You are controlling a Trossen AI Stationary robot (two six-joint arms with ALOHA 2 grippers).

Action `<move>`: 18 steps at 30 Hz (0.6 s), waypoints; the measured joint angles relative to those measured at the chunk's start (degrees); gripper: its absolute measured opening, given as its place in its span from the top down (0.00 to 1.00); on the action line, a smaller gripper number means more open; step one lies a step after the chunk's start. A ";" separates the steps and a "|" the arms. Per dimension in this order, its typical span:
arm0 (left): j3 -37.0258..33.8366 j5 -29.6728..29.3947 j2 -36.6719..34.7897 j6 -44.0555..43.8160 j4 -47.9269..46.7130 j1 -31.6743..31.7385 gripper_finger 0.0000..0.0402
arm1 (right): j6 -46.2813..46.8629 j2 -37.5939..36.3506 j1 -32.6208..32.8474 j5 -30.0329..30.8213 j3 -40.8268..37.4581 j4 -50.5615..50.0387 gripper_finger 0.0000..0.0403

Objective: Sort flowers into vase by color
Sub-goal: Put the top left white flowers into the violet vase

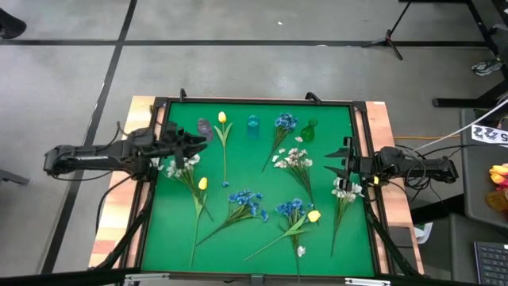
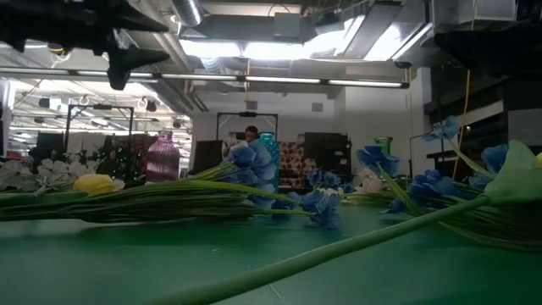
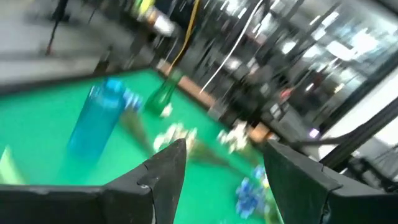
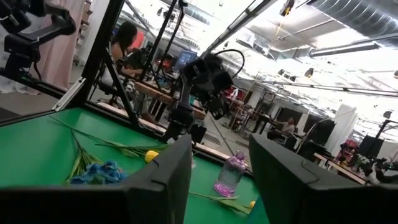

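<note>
high view shows the thin-stalked artificial flowers [image 1: 238, 202] strewn flat on the green surface [image 1: 254, 242]; light, floppy, best pinched mid-stalk; left tool [image 1: 193, 143] and right tool [image 1: 343, 163] hover with fingers apart, holding nothing.

Two slim black jointed arms [image 1: 95, 156], each ending in a dark, wedge-fingered tool [image 3: 217, 180].

We see a green mat [image 1: 254, 230], blue flowers [image 1: 248, 202], yellow buds [image 1: 202, 183], white sprays [image 1: 294, 158], and purple [image 1: 205, 126], blue [image 1: 252, 125] and green [image 1: 309, 129] vases.
</note>
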 joint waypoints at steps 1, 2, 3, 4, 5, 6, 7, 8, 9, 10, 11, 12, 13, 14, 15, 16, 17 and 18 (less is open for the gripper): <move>1.26 0.04 1.91 -1.17 -1.93 0.00 0.48 | 0.00 0.01 0.00 0.00 0.00 -0.03 0.60; 2.33 0.08 3.64 -2.30 -4.07 0.00 0.48 | 0.00 0.01 0.00 0.00 0.00 -0.02 0.60; 3.29 0.45 5.29 -3.10 -6.24 0.00 0.48 | 0.00 0.01 0.00 0.00 0.00 0.01 0.60; 4.08 0.97 6.95 -3.51 -8.22 0.00 0.48 | 0.00 0.01 0.00 0.00 0.00 0.01 0.60; 4.67 1.42 8.45 -3.57 -9.80 0.00 0.48 | -0.02 -0.01 0.00 0.00 0.00 -0.01 0.60; 5.06 1.63 9.87 -3.62 -10.86 0.00 0.48 | -0.01 0.01 0.00 0.00 0.00 -0.02 0.60; 5.23 1.69 11.23 -3.84 -11.34 0.00 0.48 | -0.02 0.01 0.00 0.00 0.00 -0.02 0.60; 5.32 1.49 12.47 -4.53 -11.48 0.00 0.48 | -0.02 0.00 0.00 0.00 0.00 -0.06 0.60; 5.36 0.84 13.80 -5.78 -11.39 0.00 0.48 | -0.02 0.00 0.00 0.00 0.00 -0.16 0.60; 5.36 -0.13 15.18 -7.27 -11.43 0.00 0.48 | -0.02 0.01 0.00 0.00 0.00 -0.29 0.60; 5.36 -0.96 16.50 -8.33 -11.45 0.00 0.48 | -0.02 0.01 0.00 0.02 0.00 -0.39 0.60; 5.36 -1.47 18.04 -9.01 -11.43 0.00 0.48 | -0.02 0.01 0.00 0.02 0.02 -0.52 0.60; 5.36 -1.67 19.44 -9.36 -11.45 0.02 0.48 | -0.02 0.01 0.00 0.02 0.02 -0.63 0.60; 5.36 -1.77 20.79 -9.54 -11.43 0.01 0.48 | -0.02 0.01 0.00 0.02 0.02 -0.78 0.60; 5.36 -1.92 22.19 -9.60 -11.43 0.00 0.48 | -0.02 0.01 0.00 0.02 0.02 -0.93 0.60; 5.36 -2.03 23.51 -9.84 -11.43 0.00 0.48 | -0.02 0.01 0.00 0.02 0.02 -1.02 0.60; 5.36 -2.27 24.75 -10.55 -11.43 0.00 0.48 | -0.02 0.01 0.00 0.02 0.02 -1.09 0.60; 5.36 -2.37 25.99 -11.46 -11.43 0.00 0.48 | -0.02 0.01 0.00 0.02 0.02 -1.07 0.60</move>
